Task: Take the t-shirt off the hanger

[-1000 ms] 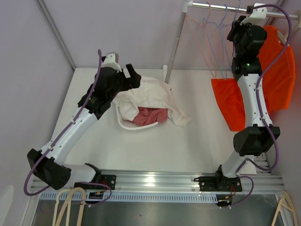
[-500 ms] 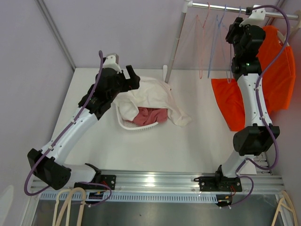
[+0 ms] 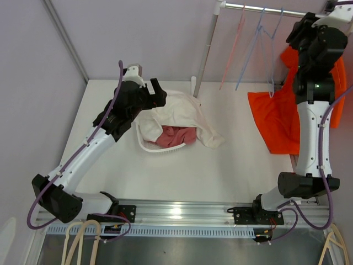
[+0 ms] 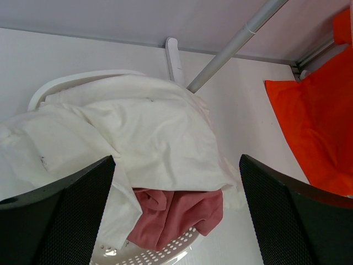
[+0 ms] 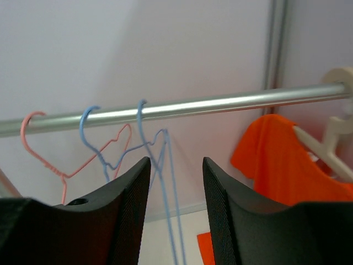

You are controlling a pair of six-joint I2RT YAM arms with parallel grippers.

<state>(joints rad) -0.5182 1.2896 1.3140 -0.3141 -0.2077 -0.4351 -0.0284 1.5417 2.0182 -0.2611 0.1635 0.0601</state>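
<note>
The orange t-shirt (image 3: 278, 118) hangs at the right end of the metal rail (image 3: 253, 8), partly behind my right arm. In the right wrist view the t-shirt (image 5: 276, 160) sits on a white hanger (image 5: 325, 144) to the right of my fingers. My right gripper (image 3: 298, 32) is raised near the rail. It is open and empty (image 5: 175, 187), and its fingers frame a blue wire hanger (image 5: 165, 149). My left gripper (image 3: 157, 93) is open wide and empty (image 4: 176, 215) above the laundry basket (image 3: 149, 148).
A pink wire hanger (image 3: 236, 38) and two blue wire hangers (image 3: 265, 49) hang empty on the rail. The rail's upright pole (image 3: 207, 49) stands behind the basket. White cloth (image 4: 138, 127) and pink cloth (image 4: 182, 212) fill the basket (image 4: 160, 253).
My right arm has swung to the right and up along the rail, now in front of the orange t-shirt. The empty wire hangers have swung to a tilt. The left arm barely moved.
</note>
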